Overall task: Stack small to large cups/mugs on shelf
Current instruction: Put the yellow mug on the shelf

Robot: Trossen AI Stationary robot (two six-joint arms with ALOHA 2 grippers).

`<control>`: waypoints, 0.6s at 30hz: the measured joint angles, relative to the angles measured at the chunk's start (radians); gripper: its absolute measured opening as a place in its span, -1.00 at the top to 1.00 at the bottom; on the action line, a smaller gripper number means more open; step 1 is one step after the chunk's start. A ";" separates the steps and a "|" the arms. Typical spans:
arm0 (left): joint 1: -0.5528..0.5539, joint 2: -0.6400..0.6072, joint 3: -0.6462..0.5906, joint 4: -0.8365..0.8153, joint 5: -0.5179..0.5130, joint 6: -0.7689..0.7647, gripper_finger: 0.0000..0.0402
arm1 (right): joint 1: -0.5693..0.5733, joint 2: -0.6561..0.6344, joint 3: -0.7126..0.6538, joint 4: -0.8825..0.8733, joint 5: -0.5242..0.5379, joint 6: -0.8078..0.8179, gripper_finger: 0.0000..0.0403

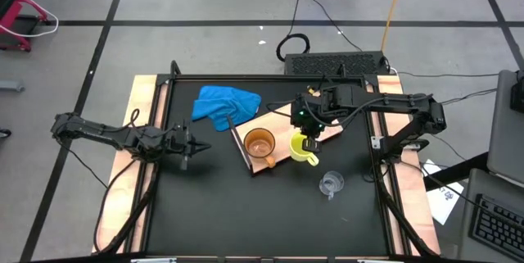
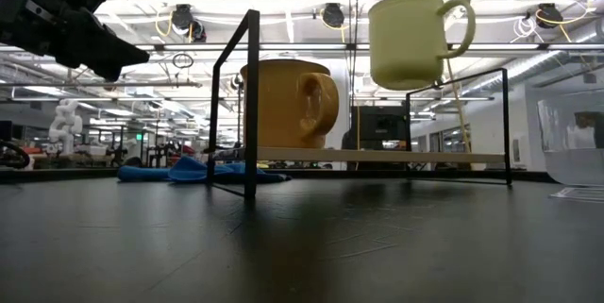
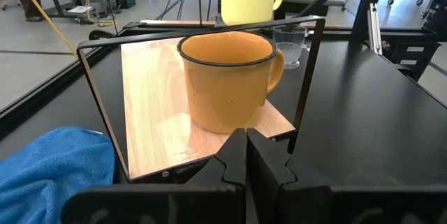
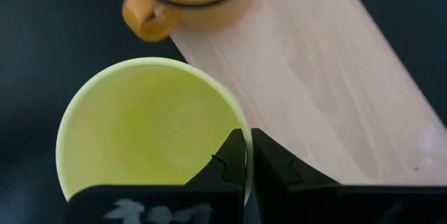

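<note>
The orange-brown mug (image 1: 259, 143) stands upright on its base on the light-wood shelf (image 1: 282, 124), which sits in a black wire frame. My right gripper (image 4: 248, 147) is shut on the yellow mug (image 2: 408, 39), which hangs in the air to the right of the orange mug, above shelf level. The small clear cup (image 1: 331, 183) stands on the black table nearer the front. At the table's left, my left gripper (image 3: 246, 144) is shut on nothing and points toward the shelf. My right gripper pinches the yellow mug's rim (image 4: 241, 155), one finger inside the mug and one outside. The fingers come steeply from above, pointing down. The mug hangs upright below them, lifted clear, with its handle (image 2: 462, 25) on the side away from the orange mug.
A crumpled blue cloth (image 1: 225, 103) lies on the table at the shelf's far left corner. The frame's black posts (image 2: 250, 105) rise around the board. Bare black table lies in front of the shelf and around the clear cup.
</note>
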 joint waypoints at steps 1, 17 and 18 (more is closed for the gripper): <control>0.000 0.000 0.000 0.000 0.000 0.000 0.93 | -0.004 0.000 0.000 0.015 0.000 -0.003 1.00; 0.000 0.000 0.000 0.001 0.000 0.002 0.93 | -0.170 0.000 0.000 0.065 -0.001 -0.108 1.00; 0.000 0.000 0.000 0.001 0.000 0.006 0.93 | -0.178 0.000 0.000 0.079 -0.003 -0.110 1.00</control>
